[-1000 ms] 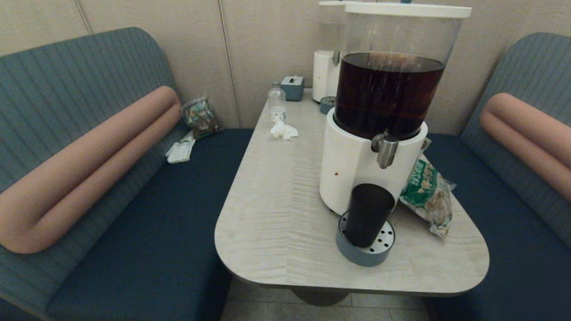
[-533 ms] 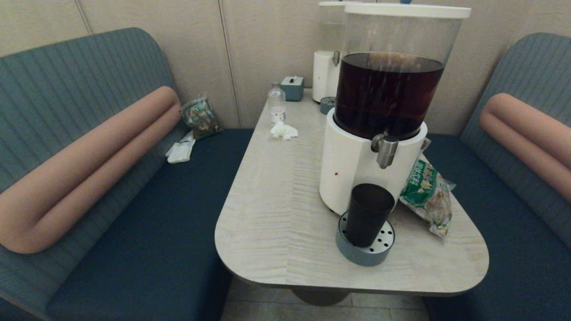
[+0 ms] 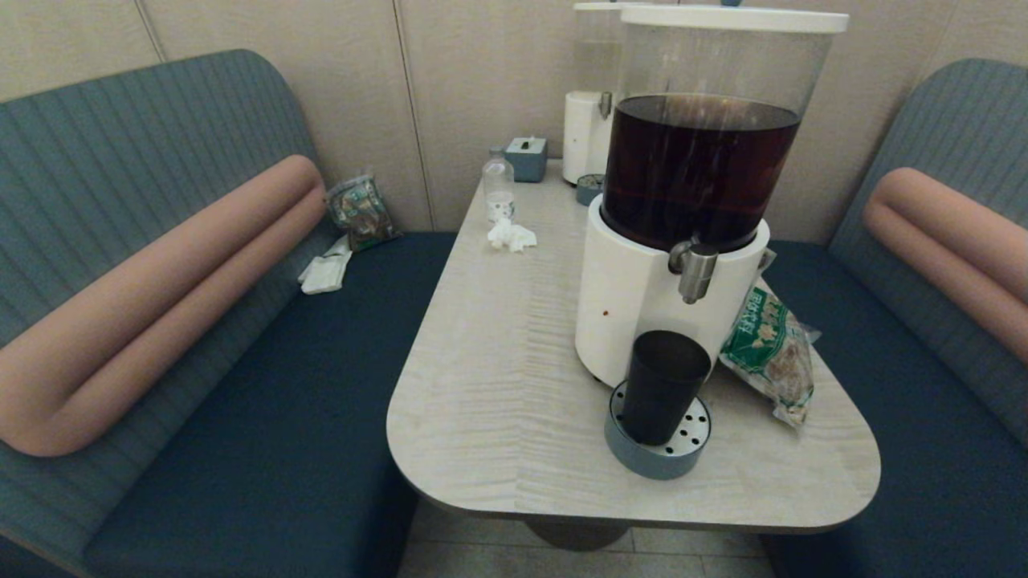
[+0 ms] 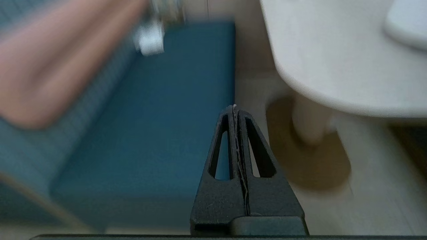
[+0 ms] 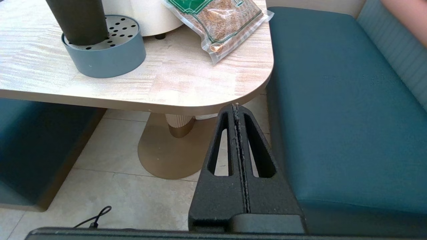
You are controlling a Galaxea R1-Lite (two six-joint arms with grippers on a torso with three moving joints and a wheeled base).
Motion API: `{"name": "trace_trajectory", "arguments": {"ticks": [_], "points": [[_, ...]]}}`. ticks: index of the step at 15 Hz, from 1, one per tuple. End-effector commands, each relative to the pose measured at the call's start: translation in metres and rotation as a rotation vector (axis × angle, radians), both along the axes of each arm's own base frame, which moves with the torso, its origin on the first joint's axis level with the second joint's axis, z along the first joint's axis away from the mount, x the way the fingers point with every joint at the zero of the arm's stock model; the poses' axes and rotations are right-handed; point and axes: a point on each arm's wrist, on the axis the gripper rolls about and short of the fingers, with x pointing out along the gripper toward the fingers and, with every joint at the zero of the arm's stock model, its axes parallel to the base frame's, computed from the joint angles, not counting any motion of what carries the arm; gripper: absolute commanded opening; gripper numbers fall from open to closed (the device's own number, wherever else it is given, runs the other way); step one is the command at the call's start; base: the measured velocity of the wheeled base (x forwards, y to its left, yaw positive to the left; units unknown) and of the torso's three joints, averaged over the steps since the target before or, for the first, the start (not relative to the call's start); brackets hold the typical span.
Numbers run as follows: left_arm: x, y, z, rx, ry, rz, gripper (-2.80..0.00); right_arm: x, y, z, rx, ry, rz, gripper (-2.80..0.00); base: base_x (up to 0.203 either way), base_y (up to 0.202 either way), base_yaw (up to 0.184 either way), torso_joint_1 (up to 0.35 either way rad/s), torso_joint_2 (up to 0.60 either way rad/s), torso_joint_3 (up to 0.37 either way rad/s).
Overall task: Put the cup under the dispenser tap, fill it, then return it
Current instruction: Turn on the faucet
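The matte black tapered plastic cup [image 3: 663, 387] on the perforated grey drip tray [image 3: 658, 449] looks light, stiff, smooth-walled; best gripped mid-wall. Both tools, left [image 4: 234, 108] and right [image 5: 236, 107], are closed and empty below the counter [image 3: 498, 385].

Looks like a cafe/restaurant booth, not a home. Evidence: two facing blue upholstered bench seats [image 3: 265, 417] w/ pink roll backrests [image 3: 161, 297], pale wood-grain counter [image 3: 498, 361] w/ rounded corners on a single gold pedestal foot [image 5: 166, 146], tiled floor [image 5: 110, 196], beige panelled wall [image 3: 474, 88]. On the counter: big drink dispenser [image 3: 683, 193] w/ dark brown drink, 2nd smaller dispenser [image 3: 586, 120] behind it, tissue box [image 3: 527, 157] by the wall.
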Motion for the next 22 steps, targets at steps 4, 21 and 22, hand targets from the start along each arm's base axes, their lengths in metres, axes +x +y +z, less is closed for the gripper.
{"name": "trace_trajectory", "arguments": {"ticks": [4, 21, 22], "points": [[0.000, 0.000, -0.004, -0.044, 0.047, 0.004, -2.80, -0.004, 0.000, 0.016, 0.015, -0.088, -0.001, -2.80, 0.000, 0.000, 0.000, 0.000, 0.00, 0.000], [0.000, 0.000, -0.004, -0.045, 0.046, 0.004, -2.80, 0.142, 0.033, 0.312, 0.215, 0.568, 0.334, -2.80, 0.000, 0.000, 0.000, 0.000, 0.00, 0.000], [-0.001, 0.000, -0.004, -0.046, 0.045, 0.003, -2.80, 0.154, 0.041, 0.310, 0.212, 0.658, 0.348, -2.80, 0.000, 0.000, 0.000, 0.000, 0.00, 0.000]]}}
